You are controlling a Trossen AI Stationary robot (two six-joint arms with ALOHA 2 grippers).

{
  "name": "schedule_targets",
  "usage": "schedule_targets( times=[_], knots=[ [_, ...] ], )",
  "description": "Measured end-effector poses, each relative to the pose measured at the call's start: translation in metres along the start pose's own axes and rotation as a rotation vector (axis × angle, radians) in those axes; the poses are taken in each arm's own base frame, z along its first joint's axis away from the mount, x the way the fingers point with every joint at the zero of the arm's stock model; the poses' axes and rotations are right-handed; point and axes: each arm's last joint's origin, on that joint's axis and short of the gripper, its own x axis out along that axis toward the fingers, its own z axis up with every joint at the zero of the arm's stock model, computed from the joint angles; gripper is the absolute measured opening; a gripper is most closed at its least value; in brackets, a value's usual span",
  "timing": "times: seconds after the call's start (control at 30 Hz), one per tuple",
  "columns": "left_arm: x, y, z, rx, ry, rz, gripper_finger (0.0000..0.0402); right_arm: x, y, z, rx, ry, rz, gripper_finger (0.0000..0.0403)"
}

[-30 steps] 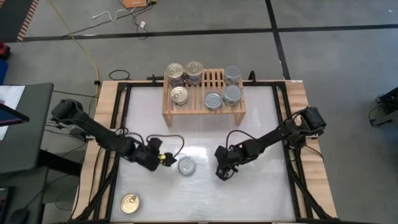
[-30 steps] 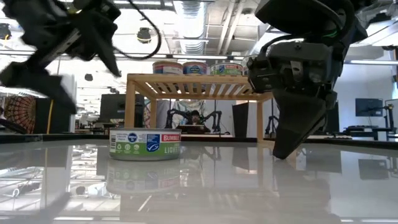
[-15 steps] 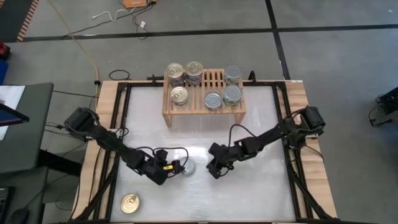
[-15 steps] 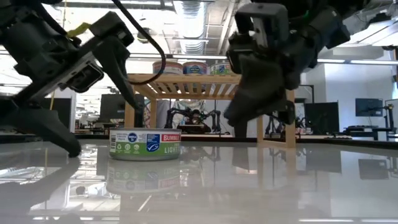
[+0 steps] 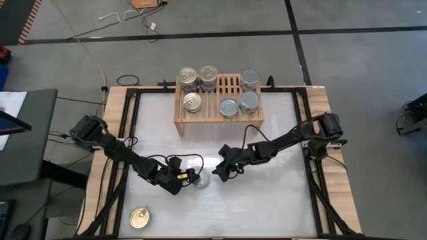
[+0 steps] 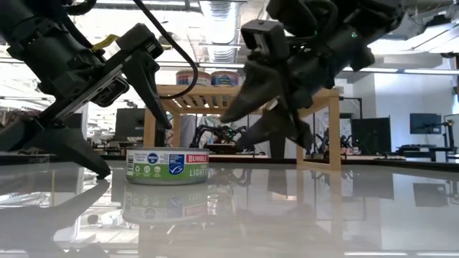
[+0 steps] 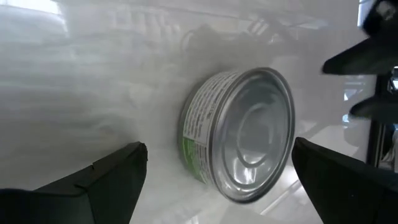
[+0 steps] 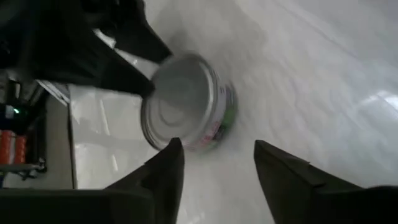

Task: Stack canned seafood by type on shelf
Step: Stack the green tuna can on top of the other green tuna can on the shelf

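My left gripper (image 5: 192, 177) sat low over the glossy white table (image 5: 280, 200) with its fingers (image 7: 106, 180) spread wide on either side of a silver-topped can (image 5: 202, 178), neither one touching it. Through my left wrist camera the can (image 7: 239, 134) showed a plain grey lid pressed with shallow concentric rings, a rolled rim and a paper label in green and white around its short round wall. The low view showed the same can (image 6: 167, 165) standing flat on the table, its label printed with red and blue marks, and the table mirroring it.

My right gripper (image 5: 223, 172) came in from the other side of that can, just beside it, its two dark fingers (image 8: 165, 180) also parted and holding nothing. My right wrist camera looked past them at the can (image 8: 186, 102), with my left gripper's dark fingers beyond it.

A gold-topped can (image 5: 139, 217) with a pull ring lay alone near the table's front left corner, well apart from both grippers. The shelf (image 5: 218, 115), a low light-wood rack with a slatted top, stood at the back of the table. On its left part were three gold pull-ring cans (image 5: 193, 102); on its right part, three with plain silver-grey tops (image 5: 249, 102). Whether any of those were stacked I could not tell from above.
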Motion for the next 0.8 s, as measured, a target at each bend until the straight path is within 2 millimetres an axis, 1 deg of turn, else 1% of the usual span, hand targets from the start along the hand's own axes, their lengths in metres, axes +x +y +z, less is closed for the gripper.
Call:
schedule_targets(
  times=[0.13, 0.23, 0.3, 0.37, 0.4, 0.47, 0.53, 0.67, 0.8],
  knots=[
    [0.0, 0.0, 0.0, 0.008, -0.004, 0.0, 0.0383, 0.007, -0.001, -0.002, 0.005, -0.001, 0.014, 0.024],
    [0.0, 0.0, 0.001, 0.008, -0.005, 0.0, 0.0383, 0.011, -0.002, -0.002, 0.013, -0.008, 0.024, 0.0248],
    [0.0, 0.0, 0.001, 0.008, -0.005, 0.0, 0.0383, 0.016, 0.001, 0.0, 0.053, -0.02, 0.041, 0.0248],
    [0.0, 0.0, 0.001, 0.01, -0.006, 0.002, 0.0383, 0.025, 0.0, -0.003, 0.061, 0.0, 0.023, 0.0246],
    [0.0, 0.0, 0.001, 0.009, -0.006, 0.002, 0.0383, 0.029, 0.003, -0.002, 0.058, -0.005, 0.034, 0.0245],
    [0.0, 0.0, 0.001, 0.008, -0.006, 0.001, 0.0383, 0.036, 0.002, -0.004, 0.043, 0.038, 0.023, 0.0243],
    [0.001, 0.0, 0.001, 0.009, -0.006, 0.002, 0.0383, 0.043, 0.005, 0.0, 0.036, 0.051, 0.041, 0.0239],
    [0.001, 0.0, 0.001, 0.006, -0.004, -0.002, 0.0383, 0.046, 0.003, 0.005, 0.043, 0.078, -0.006, 0.0225],
    [0.001, 0.0, 0.0, 0.01, -0.002, -0.007, 0.0383, 0.046, 0.002, 0.008, 0.047, 0.056, -0.009, 0.0196]
  ],
)
